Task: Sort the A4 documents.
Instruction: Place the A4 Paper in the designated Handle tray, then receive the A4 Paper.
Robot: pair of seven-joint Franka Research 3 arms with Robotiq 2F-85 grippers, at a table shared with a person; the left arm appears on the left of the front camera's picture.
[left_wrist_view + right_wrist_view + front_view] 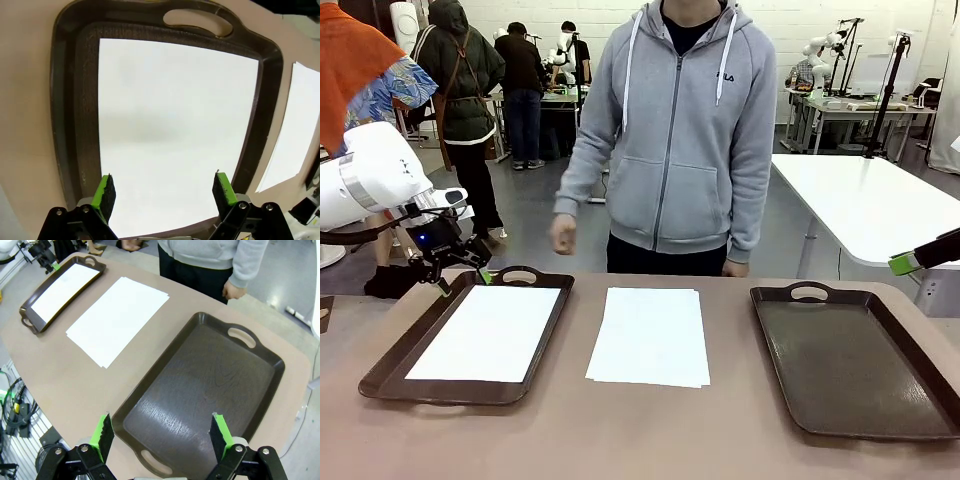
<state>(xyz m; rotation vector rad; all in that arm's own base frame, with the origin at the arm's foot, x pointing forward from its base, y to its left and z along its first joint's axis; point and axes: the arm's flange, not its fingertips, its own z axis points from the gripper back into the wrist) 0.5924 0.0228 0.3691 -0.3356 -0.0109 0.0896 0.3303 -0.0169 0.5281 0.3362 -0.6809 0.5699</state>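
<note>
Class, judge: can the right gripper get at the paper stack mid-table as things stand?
Probably yes: the right gripper hangs open, and only the low right tray lies between it and the paper stack.

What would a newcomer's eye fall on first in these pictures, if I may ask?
The white sheets lying loose mid-table stand out between two dark trays. The left tray holds one sheet, with the left gripper hovering open at its far corner; the right tray shows a bare floor. A person in a grey hoodie stands opposite.
</note>
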